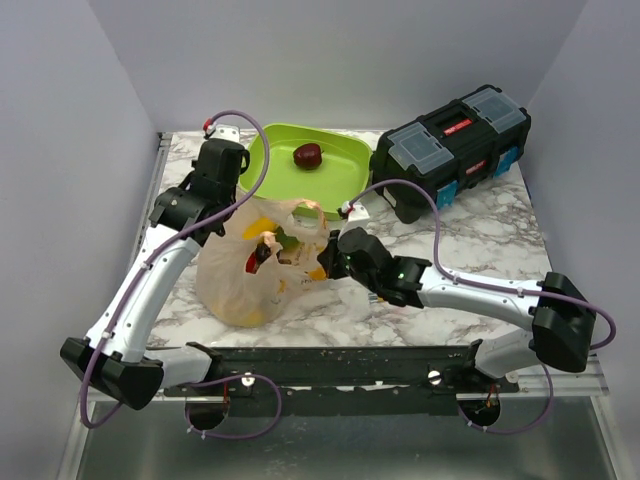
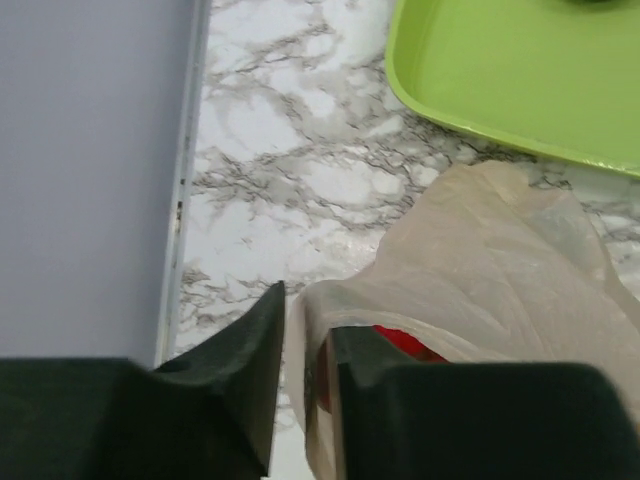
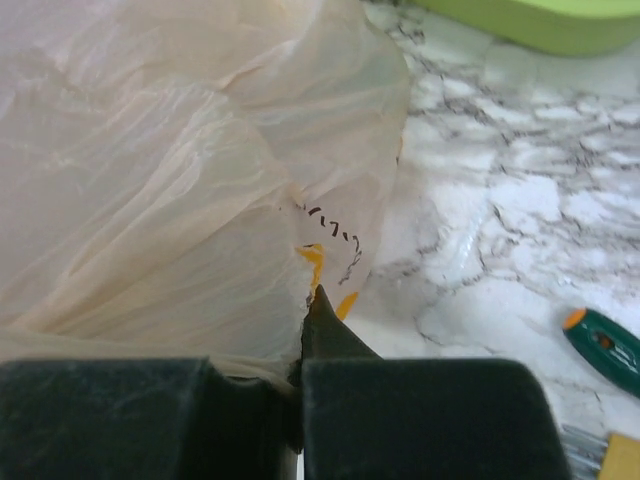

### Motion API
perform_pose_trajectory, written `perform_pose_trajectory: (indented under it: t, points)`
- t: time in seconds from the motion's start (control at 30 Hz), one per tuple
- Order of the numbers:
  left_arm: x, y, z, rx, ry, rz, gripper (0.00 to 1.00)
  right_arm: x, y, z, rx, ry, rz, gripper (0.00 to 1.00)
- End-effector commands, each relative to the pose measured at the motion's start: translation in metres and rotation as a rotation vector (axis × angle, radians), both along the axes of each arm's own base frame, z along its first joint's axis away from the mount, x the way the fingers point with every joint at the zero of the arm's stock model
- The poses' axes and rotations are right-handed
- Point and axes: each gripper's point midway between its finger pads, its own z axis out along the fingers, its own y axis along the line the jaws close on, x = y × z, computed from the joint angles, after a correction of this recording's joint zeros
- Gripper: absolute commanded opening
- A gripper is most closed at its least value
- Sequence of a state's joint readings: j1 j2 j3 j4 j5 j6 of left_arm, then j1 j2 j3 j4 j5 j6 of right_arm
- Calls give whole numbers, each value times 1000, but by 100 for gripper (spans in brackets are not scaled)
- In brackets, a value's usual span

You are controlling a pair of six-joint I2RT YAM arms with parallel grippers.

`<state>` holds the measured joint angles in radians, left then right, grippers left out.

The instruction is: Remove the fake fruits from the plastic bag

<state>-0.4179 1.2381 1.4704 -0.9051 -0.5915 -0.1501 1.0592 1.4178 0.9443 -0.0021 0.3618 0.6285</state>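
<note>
Left tool (image 2: 308,338) opens around plastic bag (image 2: 480,265) rim | right tool (image 3: 300,352) nips opposite side | fake fruits (image 1: 262,228) inside, between both tools

The top view looks down from above and behind the arm bases (image 1: 110,370), which lie along the frame's bottom, and takes in the whole marble table (image 1: 500,240) up to the back wall (image 1: 340,60). The left wrist view sits close behind its own dark fingers (image 2: 250,380) at the lower edge, facing the lime-green tray (image 2: 500,80) at upper right. The right wrist view is equally close, with the plastic bag (image 3: 150,180) filling its left. All three views share bag, tray rim and marble.
</note>
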Motion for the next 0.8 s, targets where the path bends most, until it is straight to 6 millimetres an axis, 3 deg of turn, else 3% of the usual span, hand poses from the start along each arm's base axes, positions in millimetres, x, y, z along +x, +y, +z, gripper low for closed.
perform_pose_trajectory:
  t: [0.0, 0.1, 0.23, 0.33, 0.47, 0.57, 0.77]
  points:
    - [-16, -23, -16, -126, 66, -107, 31, -10, -16, -27, -88, 56, 1, 6]
    - [-32, -26, -5, -174, 37, -151, 54, -13, -17, -23, -102, 56, 21, 17]
    - [-59, -29, 22, -261, -50, -219, 75, -13, -20, -6, -109, 24, 33, 38]
    - [-87, -48, 49, -380, -149, -382, 89, -11, -25, 6, -122, -3, 30, 53]
    - [-132, -87, 76, -526, -273, -697, 92, -11, -25, 20, -135, -47, 70, 74]
    - [-158, -112, 77, -588, -299, -909, 99, -13, -17, 35, -128, -109, 145, 93]
    - [-155, -126, 57, -634, -183, -934, 99, -8, 6, 75, -105, -227, 246, 98]
